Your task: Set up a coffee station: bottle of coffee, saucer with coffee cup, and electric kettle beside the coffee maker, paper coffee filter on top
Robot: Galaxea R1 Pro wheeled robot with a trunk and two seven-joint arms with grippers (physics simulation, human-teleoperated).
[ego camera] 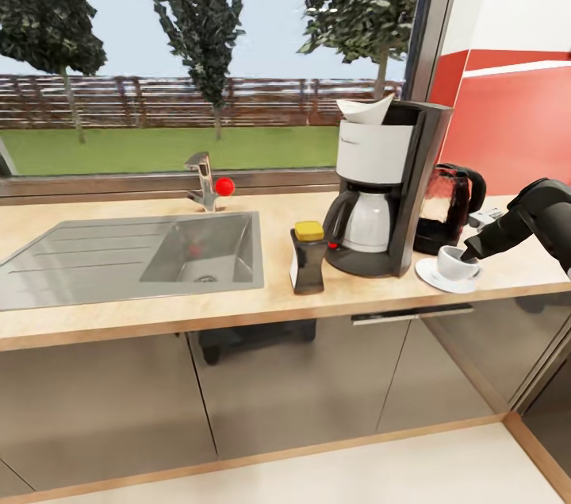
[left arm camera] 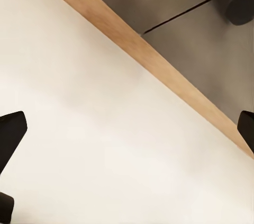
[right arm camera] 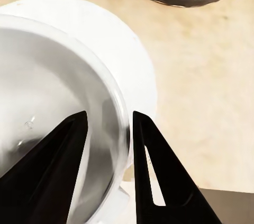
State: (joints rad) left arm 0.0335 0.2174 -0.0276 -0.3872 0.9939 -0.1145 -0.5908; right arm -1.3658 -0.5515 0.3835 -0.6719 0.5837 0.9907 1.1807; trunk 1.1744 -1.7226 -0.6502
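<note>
Right tool (right arm camera: 108,128) pinches the cup (right arm camera: 47,102) rim, cup on saucer (ego camera: 432,275); kettle (ego camera: 448,206) just behind, coffee maker (ego camera: 381,186) beside, on the counter (ego camera: 119,313).

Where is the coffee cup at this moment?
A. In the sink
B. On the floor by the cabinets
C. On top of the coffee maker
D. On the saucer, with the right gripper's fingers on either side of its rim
D. The cup sits on the saucer beside the coffee maker, and the right wrist view shows the right gripper with one finger inside the rim and one outside.
</note>
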